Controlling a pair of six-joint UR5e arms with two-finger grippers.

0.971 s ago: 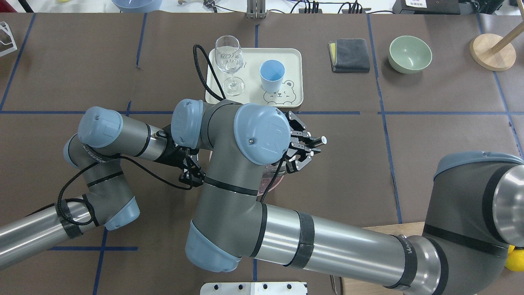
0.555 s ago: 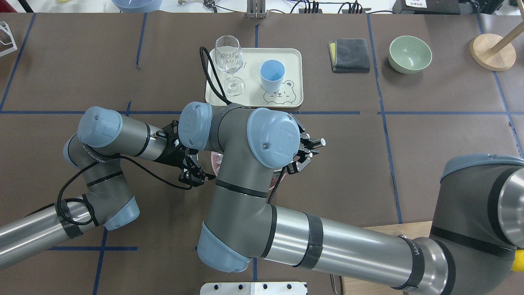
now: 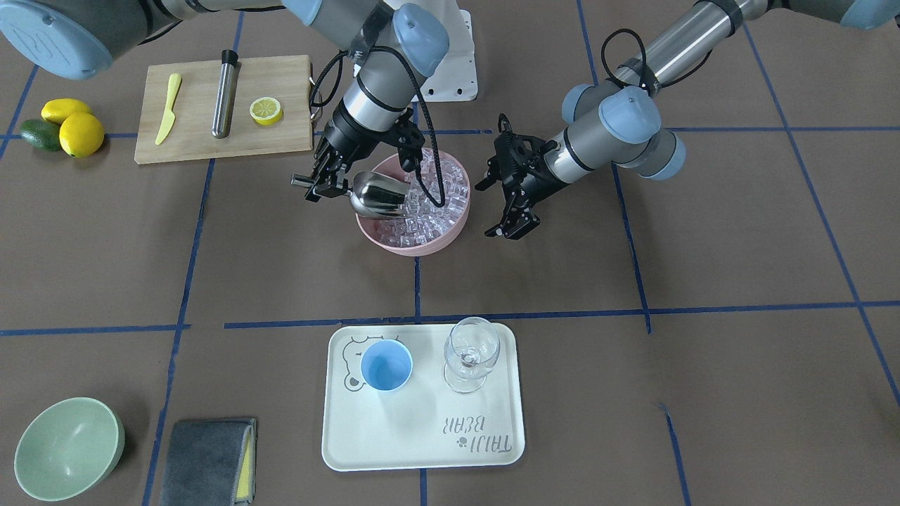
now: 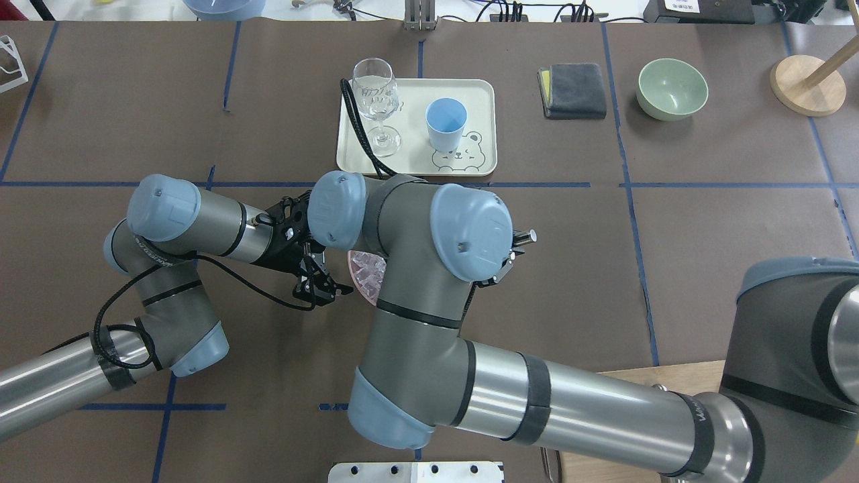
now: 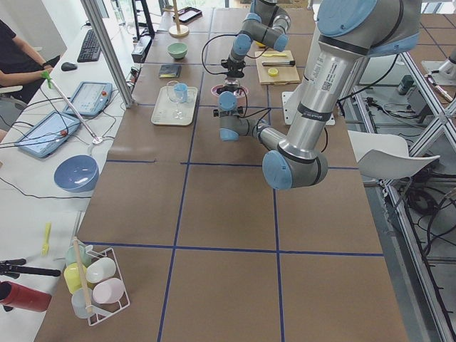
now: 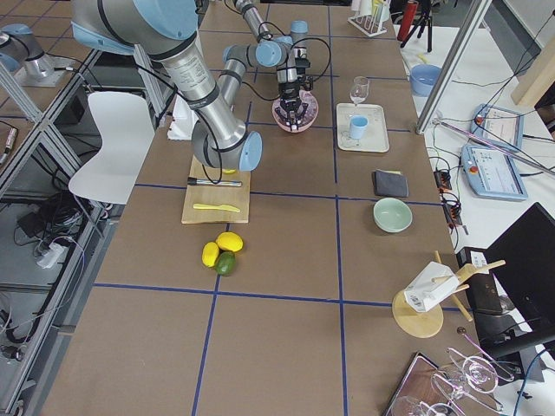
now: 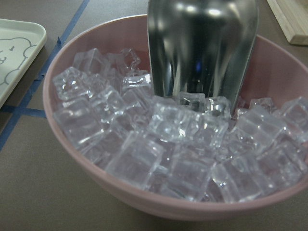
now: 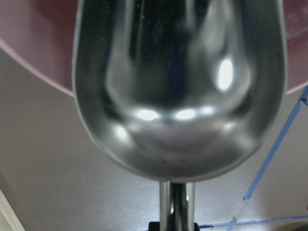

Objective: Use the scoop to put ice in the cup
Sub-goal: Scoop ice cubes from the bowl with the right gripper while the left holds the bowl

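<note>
- The ice (image 7: 183, 144): clear, glassy cubes heaped in a pink bowl (image 3: 415, 247) at mid-bench (image 3: 633, 393), piled close to the rim.
- The scoop (image 3: 380, 195): polished steel, with a rounded trough and a thin straight handle. It lies tilted over the bowl's edge on the robot's right side, mouth down against the cubes.
- The cup (image 3: 386, 365): light blue and upright, its interior plain blue. It stands on a cream tray (image 3: 422, 450) just beside a wine glass (image 3: 471, 355), well apart from the bowl.
- The right gripper (image 3: 322, 186): closed on the scoop's handle, whose end protrudes past the fingers.
- The left gripper (image 3: 510, 230): fingers spread and holding nothing. It sits just beside the bowl on the opposite side; contact cannot be confirmed.
- Views: overhead, the right arm (image 4: 429, 335) covers most of the bowl, leaving a sliver of ice and the handle end. The front-facing view shows bowl, scoop and both grippers whole. The left wrist view shows the scoop's lip meeting the cubes. The right wrist view shows a bare trough with only reflections on the metal.
</note>
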